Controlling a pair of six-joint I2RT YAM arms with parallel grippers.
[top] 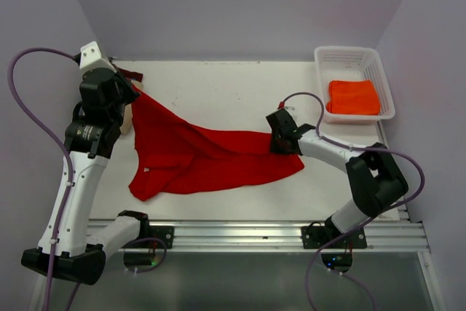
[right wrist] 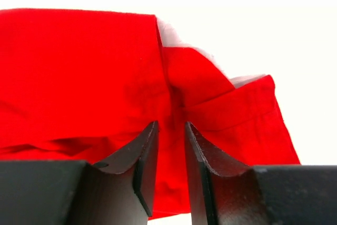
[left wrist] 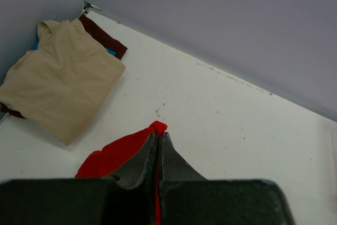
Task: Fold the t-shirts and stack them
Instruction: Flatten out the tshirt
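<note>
A bright red t-shirt point(top: 196, 158) lies stretched across the middle of the table, its small white neck label near the front left. My left gripper point(top: 134, 94) is shut on a corner of the shirt at the back left and holds it up; in the left wrist view a red tip point(left wrist: 158, 127) pokes out past the closed gripper point(left wrist: 158, 135). My right gripper point(top: 271, 143) sits on the shirt's right part. In the right wrist view a fold of the red shirt point(right wrist: 84, 72) runs up between the narrowly spaced jaws of the gripper point(right wrist: 171, 127). An orange t-shirt point(top: 353, 97) lies folded.
The orange shirt sits in a white plastic basket point(top: 354, 54) at the back right. A folded tan shirt point(left wrist: 58, 82) lies on a dark maroon one point(left wrist: 105, 38) in the back left corner, beside my left arm, with a bit of blue cloth point(left wrist: 110, 51) showing. Walls close in on three sides.
</note>
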